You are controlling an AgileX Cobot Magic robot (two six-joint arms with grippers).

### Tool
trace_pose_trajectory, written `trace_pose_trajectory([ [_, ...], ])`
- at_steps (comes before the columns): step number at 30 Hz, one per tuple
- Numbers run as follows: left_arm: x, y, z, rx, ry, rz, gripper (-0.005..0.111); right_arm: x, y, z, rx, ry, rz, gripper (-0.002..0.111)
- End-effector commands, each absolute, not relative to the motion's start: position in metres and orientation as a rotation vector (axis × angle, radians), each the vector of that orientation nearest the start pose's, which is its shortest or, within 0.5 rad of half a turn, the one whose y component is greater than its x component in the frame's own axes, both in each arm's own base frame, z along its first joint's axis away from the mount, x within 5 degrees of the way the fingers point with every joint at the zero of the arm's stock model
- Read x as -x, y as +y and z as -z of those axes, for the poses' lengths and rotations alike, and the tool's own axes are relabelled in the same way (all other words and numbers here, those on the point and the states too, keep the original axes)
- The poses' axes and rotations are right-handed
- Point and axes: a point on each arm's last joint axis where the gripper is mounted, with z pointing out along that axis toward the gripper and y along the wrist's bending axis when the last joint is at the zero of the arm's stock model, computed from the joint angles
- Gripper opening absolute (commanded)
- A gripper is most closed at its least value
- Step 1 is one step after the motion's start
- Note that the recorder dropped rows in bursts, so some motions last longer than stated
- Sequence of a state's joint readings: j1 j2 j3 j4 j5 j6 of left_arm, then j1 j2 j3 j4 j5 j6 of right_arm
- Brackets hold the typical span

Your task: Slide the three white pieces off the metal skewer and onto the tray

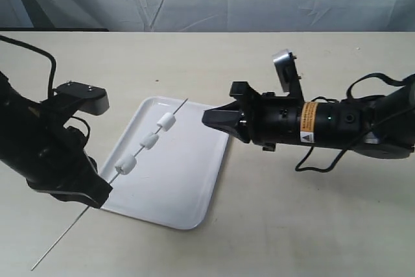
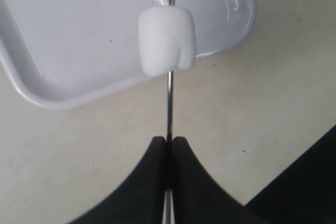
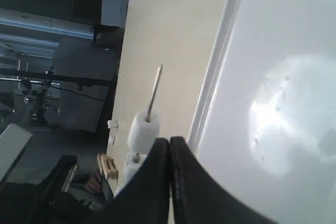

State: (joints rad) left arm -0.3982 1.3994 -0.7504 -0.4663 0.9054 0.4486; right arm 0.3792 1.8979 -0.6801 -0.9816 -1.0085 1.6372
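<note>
Gripping the metal skewer (image 2: pixel 169 108) partway along, the left hand (image 2: pixel 169 142) holds it slanted over the tray (image 1: pixel 188 192), the three white pieces (image 1: pixel 150 141) threaded on it. Beside the skewer's tip the right hand (image 1: pixel 207 118) hovers, fingers pressed together, empty.

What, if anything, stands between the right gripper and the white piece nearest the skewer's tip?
Nothing visible does. The right gripper, shut, is over the tray, with only bare tray between it and the nearest white piece. The left gripper holds the metal skewer.
</note>
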Motion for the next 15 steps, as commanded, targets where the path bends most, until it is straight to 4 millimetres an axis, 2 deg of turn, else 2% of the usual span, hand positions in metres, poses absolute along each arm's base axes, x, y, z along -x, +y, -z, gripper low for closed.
trace_pose_trajectory([
  [1, -0.193, -0.118, -0.206, -0.769, 2.872, 0.599, 0.0, -0.273, 0.204, -0.129, -0.113, 2.234, -1.564, -0.001],
  [3, -0.192, -0.118, -0.203, -0.71, 2.887, 0.596, 0.0, -0.273, 0.21, -0.125, -0.136, 2.254, -1.534, 0.007],
  [5, -0.191, -0.116, -0.198, -0.648, 2.903, 0.588, 0.0, -0.272, 0.211, -0.122, -0.147, 2.27, -1.536, 0.027],
  [7, -0.192, -0.116, -0.197, -0.619, 2.893, 0.58, 0.0, -0.27, 0.214, -0.122, -0.191, 2.291, -1.571, 0.038],
  [15, -0.192, -0.117, -0.198, -0.6, 2.892, 0.601, 0.0, -0.26, 0.231, -0.124, -0.262, 2.279, -1.618, 0.035],
])
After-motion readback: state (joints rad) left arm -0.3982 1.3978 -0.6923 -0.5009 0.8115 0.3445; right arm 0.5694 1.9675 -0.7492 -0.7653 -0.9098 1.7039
